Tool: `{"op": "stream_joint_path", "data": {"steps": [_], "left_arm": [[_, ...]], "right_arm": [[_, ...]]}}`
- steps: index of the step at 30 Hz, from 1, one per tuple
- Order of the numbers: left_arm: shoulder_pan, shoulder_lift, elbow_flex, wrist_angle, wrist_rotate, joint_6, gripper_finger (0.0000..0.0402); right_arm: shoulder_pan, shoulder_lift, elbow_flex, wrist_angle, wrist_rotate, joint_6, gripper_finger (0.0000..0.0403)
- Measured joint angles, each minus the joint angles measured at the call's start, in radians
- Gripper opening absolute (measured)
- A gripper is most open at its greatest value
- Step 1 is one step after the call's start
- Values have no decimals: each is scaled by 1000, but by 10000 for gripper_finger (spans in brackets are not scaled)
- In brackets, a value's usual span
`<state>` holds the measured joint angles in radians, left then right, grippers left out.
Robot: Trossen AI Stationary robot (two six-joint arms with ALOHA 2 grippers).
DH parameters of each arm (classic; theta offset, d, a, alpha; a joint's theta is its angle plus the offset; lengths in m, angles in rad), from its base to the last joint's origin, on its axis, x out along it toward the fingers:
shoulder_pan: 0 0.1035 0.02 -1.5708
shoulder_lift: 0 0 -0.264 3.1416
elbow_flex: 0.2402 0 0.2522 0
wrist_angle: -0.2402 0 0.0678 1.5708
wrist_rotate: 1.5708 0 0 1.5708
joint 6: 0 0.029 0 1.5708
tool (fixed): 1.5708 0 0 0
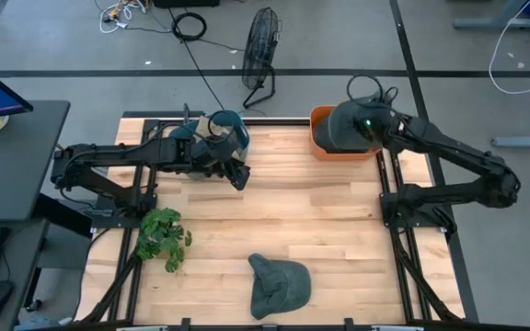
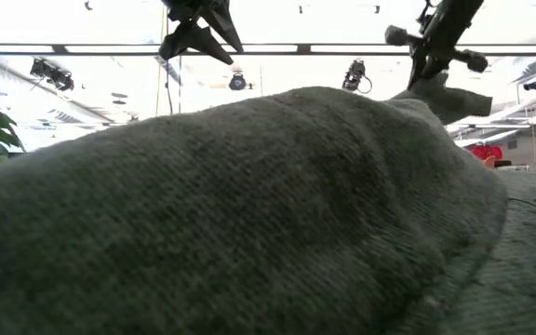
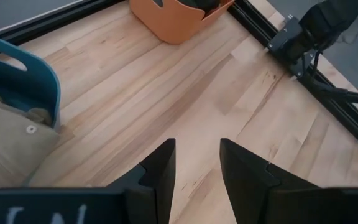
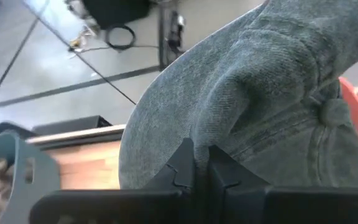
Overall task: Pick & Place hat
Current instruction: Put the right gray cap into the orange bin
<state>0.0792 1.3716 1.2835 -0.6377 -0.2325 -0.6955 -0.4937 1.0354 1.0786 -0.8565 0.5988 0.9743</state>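
Near hat: grey-green fabric cap (image 1: 279, 284) on my wooden table (image 1: 339, 202), long axis near-far.
Right gripper (image 4: 201, 163): pinching second grey cap (image 4: 260, 93) over orange bin (image 1: 318, 138).
Left gripper (image 3: 194, 163): narrowly parted, empty.

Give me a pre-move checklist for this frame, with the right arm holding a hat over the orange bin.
1. Right gripper shut on the dark grey hat: ok.
2. Held hat over the orange bin at the table's far right corner: ok.
3. Hat fully inside bin: not yet.
4. Left gripper open, empty, above bare wood by the teal bin: ok.
5. Second grey cap at the near edge not yet picked: ok.
6. Plant apart from that cap: ok.
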Motion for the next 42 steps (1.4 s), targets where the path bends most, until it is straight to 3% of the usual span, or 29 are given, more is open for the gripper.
{"op": "stream_joint_path", "data": {"steps": [6,14,27,42], "left_arm": [[0,0,0,-1,0,-31,131],[0,0,0,-1,0,-28,131],[-2,0,0,-2,0,-32,131],[-5,0,0,-2,0,-53,131]], "right_arm": [[-156,114,0,32,-104,8,11],[-275,293,0,151,-248,-47,11],[-325,516,0,146,-245,7,14],[-327,545,0,197,-294,-199,101]]}}
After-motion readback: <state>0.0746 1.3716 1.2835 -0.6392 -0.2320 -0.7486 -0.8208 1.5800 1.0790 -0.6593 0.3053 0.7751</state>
